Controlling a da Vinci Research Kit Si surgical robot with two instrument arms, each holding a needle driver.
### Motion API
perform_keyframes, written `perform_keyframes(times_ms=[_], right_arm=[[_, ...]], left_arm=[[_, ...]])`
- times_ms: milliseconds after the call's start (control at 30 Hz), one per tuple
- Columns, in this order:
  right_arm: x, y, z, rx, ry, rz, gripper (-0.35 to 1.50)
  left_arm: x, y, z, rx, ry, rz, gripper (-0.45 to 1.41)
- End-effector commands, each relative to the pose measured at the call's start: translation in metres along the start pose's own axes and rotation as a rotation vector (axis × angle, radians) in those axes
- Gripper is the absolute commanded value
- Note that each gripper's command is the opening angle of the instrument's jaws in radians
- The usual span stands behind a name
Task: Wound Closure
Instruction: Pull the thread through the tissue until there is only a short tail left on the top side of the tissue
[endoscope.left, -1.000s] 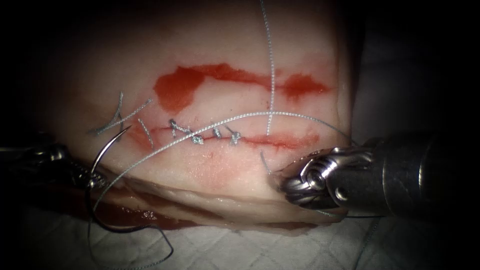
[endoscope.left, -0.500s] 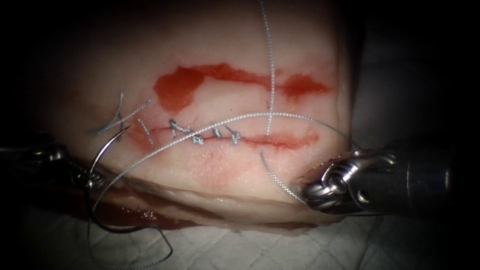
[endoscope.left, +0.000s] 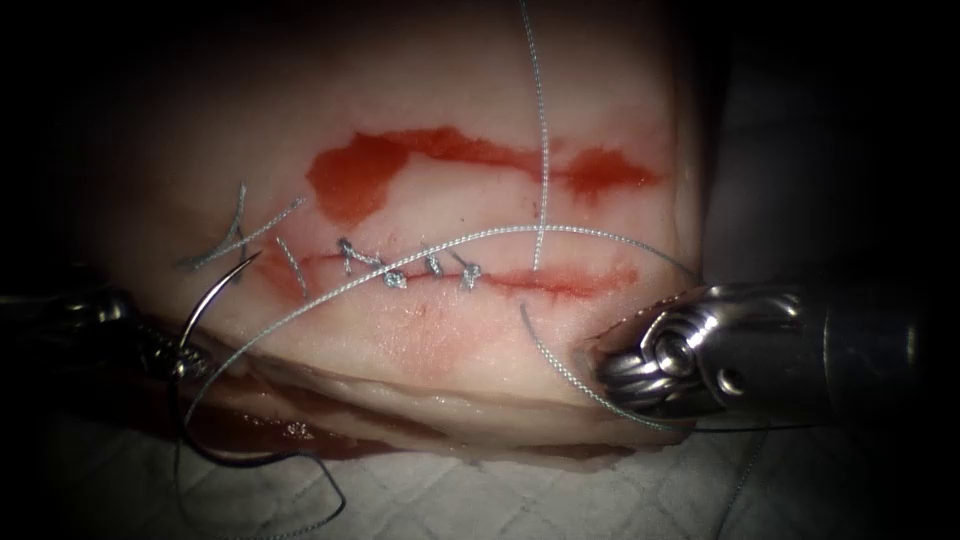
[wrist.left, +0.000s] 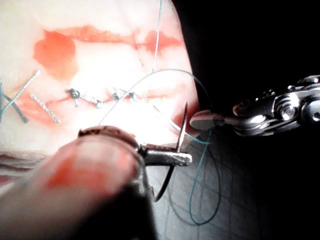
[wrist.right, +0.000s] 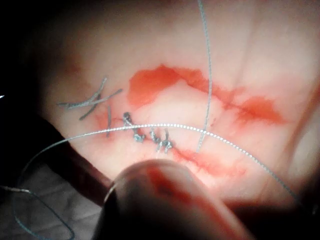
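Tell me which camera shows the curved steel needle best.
The left wrist view: the curved steel needle is close, clear of the tissue, gripped mid-curve by the left tool. The endoscope view shows it dimly at the tissue's left edge.

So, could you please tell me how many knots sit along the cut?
4, in a row along the cut: leftmost knot, second knot, third knot, rightmost knot. The thread crossing them may hide others.
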Motion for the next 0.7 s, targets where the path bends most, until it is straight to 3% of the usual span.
perform_keyframes(times_ms=[33, 267, 700], right_arm=[[-0.0009, 0.001, 0.0009, 0.003, -0.009, -0.022, 0.37], [-0.0006, 0.001, 0.0026, 0.016, -0.025, -0.041, 0.54], [-0.0007, 0.0014, 0.0047, -0.009, -0.032, -0.051, 0.44]], left_arm=[[0.0, 0.0007, 0.0003, 0.002, 0.002, 0.001, -0.45], [0.0001, 0.0007, 0.0004, 0.0, 0.004, 0.001, -0.45], [0.0002, 0.0008, 0.0005, -0.002, 0.008, 0.003, -0.45]])
